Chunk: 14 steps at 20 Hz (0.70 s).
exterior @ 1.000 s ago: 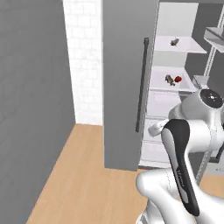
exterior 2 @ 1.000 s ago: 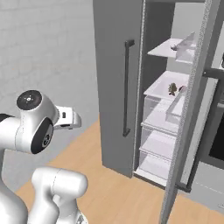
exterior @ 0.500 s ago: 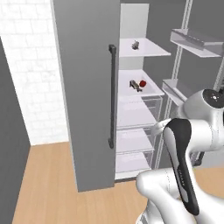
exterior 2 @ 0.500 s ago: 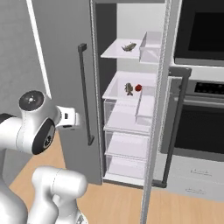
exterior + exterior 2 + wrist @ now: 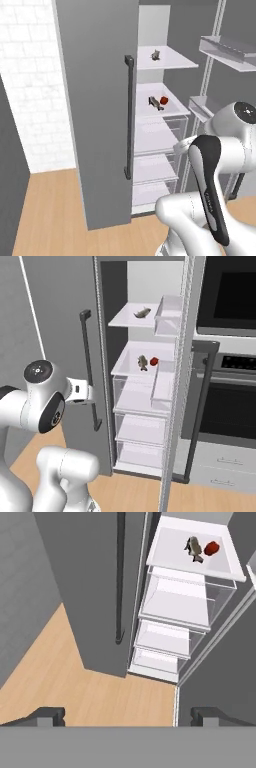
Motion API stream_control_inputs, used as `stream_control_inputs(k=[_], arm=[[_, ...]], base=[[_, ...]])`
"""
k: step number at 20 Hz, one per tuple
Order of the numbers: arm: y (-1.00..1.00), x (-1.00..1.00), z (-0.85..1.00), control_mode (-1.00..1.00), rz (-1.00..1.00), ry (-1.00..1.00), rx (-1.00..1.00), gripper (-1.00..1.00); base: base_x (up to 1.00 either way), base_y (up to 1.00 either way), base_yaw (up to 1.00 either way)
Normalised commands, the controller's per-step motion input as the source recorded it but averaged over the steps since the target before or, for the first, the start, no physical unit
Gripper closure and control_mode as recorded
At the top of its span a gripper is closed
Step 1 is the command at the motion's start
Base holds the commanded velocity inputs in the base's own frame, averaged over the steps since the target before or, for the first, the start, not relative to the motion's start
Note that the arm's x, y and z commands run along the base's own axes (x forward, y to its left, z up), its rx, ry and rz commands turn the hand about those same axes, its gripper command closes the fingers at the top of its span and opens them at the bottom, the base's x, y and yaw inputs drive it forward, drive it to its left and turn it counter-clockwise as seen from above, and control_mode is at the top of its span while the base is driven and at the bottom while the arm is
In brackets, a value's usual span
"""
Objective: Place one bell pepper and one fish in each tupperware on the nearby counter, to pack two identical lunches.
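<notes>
Gaping wide, empty pincer [image 5: 121, 714] above floor [image 5: 75, 687]

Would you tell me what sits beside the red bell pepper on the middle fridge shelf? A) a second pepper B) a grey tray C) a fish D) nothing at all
C: a small grey-brown fish lies just beside the bell pepper on that shelf; another fish lies alone on the shelf above.
</notes>
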Motion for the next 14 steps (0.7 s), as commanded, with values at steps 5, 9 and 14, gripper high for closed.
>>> stream_control_inputs(k=[5,9,14], arm=[[0.0,0.0,0.0,1.0,0.0,0.0,0.0,-1.0],[0.0,0.0,0.0,1.0,0.0,0.0,0.0,-1.0],[0.0,0.0,0.0,1.0,0.0,0.0,0.0,-1.0]], base=[[0.63,0.0,-0.06],[0.54,-0.15,-0.04],[0.3,-0.21,-0.02]])
